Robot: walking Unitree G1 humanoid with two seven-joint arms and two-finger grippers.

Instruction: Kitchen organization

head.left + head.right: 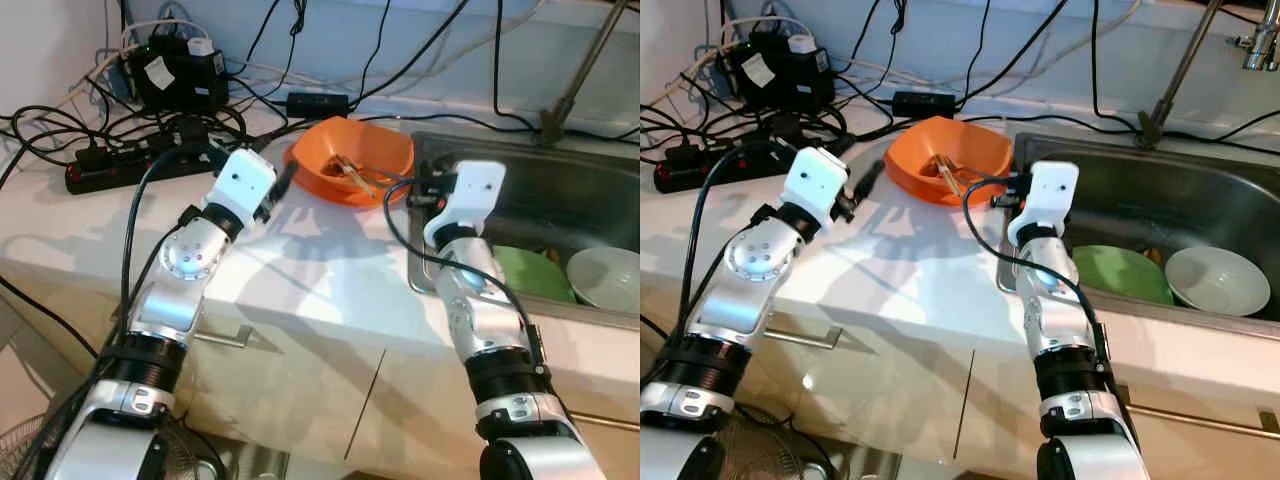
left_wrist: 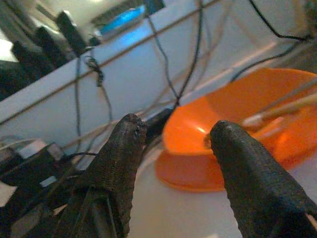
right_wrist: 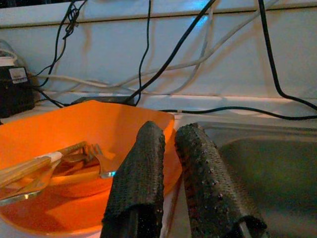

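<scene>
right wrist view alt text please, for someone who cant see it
The right tool, its two black textured fingers nearly together with nothing between them, sits at the near rim of a glossy orange plastic bowl holding a metal fork and wooden-handled utensils. A stainless steel sink lies beside the bowl, and black and white cables run along the pale wall behind.

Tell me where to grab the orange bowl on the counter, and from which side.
Take the orange bowl by its rim, probably on the edge nearest the sink, one finger inside and one outside. The right gripper already sits at that edge with its fingers nearly together. The wall is thin and flared, and the fork and other utensils lie toward the middle, with the fork's handle reaching toward that rim.
</scene>
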